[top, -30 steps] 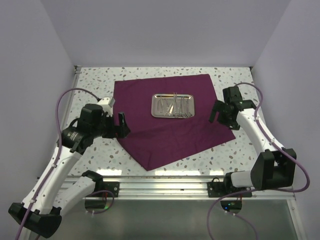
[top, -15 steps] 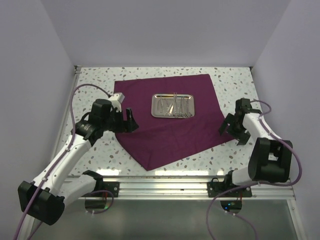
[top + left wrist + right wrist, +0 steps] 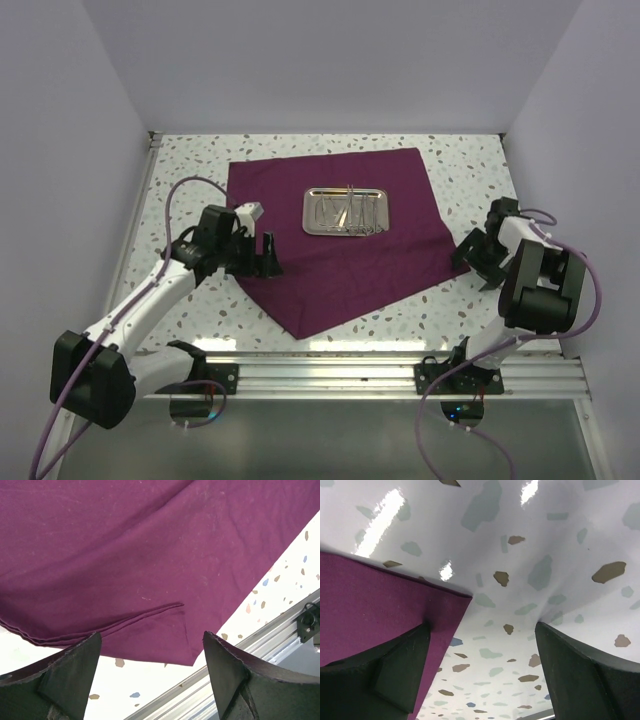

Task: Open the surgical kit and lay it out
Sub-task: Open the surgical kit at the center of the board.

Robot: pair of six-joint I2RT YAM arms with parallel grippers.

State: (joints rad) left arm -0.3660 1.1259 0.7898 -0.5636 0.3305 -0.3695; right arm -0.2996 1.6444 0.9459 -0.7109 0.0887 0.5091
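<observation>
1. L gripper: jaws wide apart, nothing held, over near-left part of purple cloth wrap, close to a folded seam.
2. R gripper: wide apart too, empty, at cloth's right corner. One finger is over the corner edge, the other over speckled table.
3. Cloth lies spread mid-table. Steel tray sits on its far half w/ silver instruments inside, too small to tell apart.

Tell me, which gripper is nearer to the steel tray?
Left. The left gripper is over the cloth, near-left of the steel tray; the right gripper is at the cloth's right corner, farther away.
</observation>
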